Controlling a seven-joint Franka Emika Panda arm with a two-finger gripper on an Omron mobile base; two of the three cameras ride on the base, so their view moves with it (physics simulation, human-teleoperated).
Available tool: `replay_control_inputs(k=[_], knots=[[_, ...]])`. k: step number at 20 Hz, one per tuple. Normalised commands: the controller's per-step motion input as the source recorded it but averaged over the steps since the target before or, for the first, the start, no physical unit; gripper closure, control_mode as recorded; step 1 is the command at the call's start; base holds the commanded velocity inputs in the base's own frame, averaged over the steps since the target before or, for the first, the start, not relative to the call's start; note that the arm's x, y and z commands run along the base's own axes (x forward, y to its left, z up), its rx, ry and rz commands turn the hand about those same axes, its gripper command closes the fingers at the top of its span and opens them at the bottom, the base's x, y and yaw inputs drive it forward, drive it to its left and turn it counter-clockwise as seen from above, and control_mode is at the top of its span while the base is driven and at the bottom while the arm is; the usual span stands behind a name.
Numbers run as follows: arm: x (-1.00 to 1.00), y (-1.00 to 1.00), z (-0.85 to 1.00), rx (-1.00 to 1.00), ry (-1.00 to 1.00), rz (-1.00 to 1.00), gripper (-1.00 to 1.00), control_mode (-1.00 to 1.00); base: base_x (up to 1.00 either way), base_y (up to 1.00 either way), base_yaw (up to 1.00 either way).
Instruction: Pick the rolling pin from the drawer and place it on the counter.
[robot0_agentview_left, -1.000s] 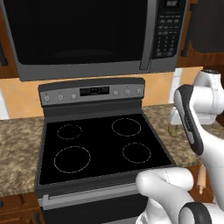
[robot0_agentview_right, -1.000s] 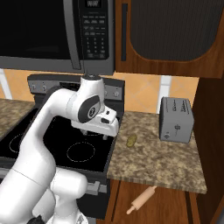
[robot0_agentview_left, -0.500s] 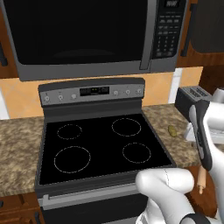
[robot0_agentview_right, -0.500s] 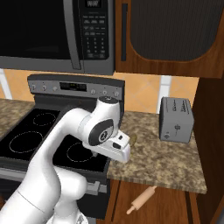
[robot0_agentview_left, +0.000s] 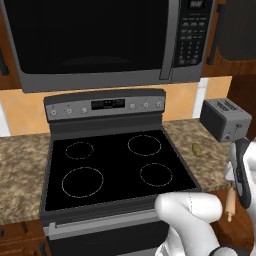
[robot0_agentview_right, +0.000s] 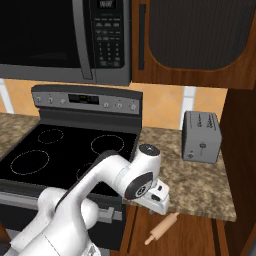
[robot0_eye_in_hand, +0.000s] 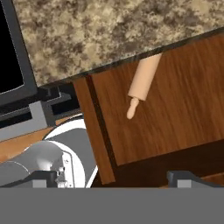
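The rolling pin (robot0_agentview_right: 161, 228) lies in the open drawer (robot0_eye_in_hand: 175, 113), on its reddish-brown wooden floor, below the front edge of the speckled tabletop (robot0_agentview_right: 200, 186). In the right base view it lies slanted, one narrow handle toward the lower left and the other end up near the tabletop edge. In the left base view it shows as a short tan rod (robot0_agentview_left: 230, 204) at the right, beside the dark part of the arm. In the hand view one narrow handle and part of the barrel (robot0_eye_in_hand: 141, 84) project from under the tabletop rim; the rest is hidden beneath the slab.

The pincer (robot0_eye_in_hand: 109, 177) is released, its jaws standing wide apart, and nothing is between them. Its two dark fingertips (robot0_eye_in_hand: 180, 177) rise at the bottom of the hand view, over the near part of the drawer. The rolling pin lies ahead of the pincer, well apart from the fingertips, not touched. In the right base view the hand (robot0_agentview_right: 154, 197) hangs at the tabletop's front edge, above the rolling pin and to its left.

A toaster (robot0_agentview_right: 201, 136) stands on the tabletop near the wall. A small yellow-green lump (robot0_agentview_left: 197, 149) lies on the tabletop just beside the black stove top (robot0_agentview_left: 112, 167).
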Motion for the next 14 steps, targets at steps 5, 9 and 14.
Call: replay_control_inputs(k=[5,9,14], knots=[[-0.01,-0.8,-0.45,0.04,0.15,0.0,-1.0,-1.0,0.0,0.0,0.0],[-0.13,-0.34,-0.53,0.01,0.05,0.0,-1.0,-1.0,0.0,0.0,0.0],[0.0,-0.22,-0.6,0.0,0.0,0.0,-1.0,-1.0,0.0,0.0,0.0]])
